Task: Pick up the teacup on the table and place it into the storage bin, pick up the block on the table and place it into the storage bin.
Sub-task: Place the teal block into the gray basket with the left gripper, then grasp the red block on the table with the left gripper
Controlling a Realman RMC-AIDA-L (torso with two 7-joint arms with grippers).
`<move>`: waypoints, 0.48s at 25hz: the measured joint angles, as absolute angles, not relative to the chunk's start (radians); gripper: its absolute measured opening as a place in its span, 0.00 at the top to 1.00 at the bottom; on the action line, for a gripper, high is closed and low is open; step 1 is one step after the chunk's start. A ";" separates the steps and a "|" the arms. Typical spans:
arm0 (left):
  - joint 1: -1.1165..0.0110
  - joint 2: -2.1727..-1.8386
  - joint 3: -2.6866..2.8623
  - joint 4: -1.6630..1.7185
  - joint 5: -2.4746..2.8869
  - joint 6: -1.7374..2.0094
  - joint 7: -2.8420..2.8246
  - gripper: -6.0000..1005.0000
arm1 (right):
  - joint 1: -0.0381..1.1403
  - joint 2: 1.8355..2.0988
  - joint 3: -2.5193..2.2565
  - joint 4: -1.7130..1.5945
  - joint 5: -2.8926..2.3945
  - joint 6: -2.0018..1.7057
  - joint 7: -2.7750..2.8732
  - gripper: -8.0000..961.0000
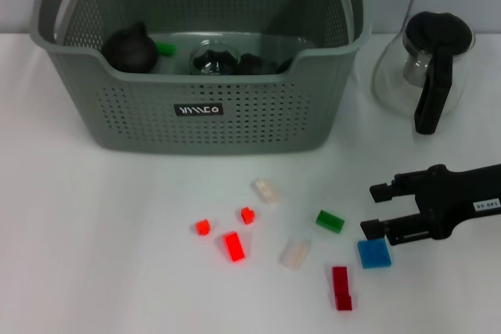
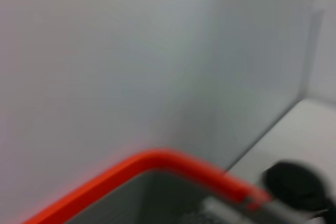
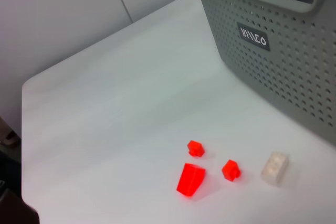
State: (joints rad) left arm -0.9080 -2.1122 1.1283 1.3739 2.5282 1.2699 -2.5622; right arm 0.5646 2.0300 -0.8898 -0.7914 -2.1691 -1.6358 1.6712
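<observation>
Grey-green perforated storage bin [image 1: 205,107] w/ orange tabs sits at table's [image 1: 94,240] far edge, dark cups inside. Blocks scattered near front edge: green block [image 1: 329,220], blue block [image 1: 374,253], red, clear ones. Glass carafe [image 1: 423,68] at far right corner. Right gripper [image 1: 377,209] fingers spread, empty, just beside the blue block.

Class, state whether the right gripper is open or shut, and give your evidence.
Open. In the head view the right gripper shows two black fingers spread apart, holding nothing, just above the blue block.
</observation>
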 joint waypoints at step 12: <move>-0.885 -2.131 1.104 1.428 2.461 1.448 -2.479 0.21 | 0.572 2.029 -0.888 -0.790 -2.169 -1.630 1.672 0.17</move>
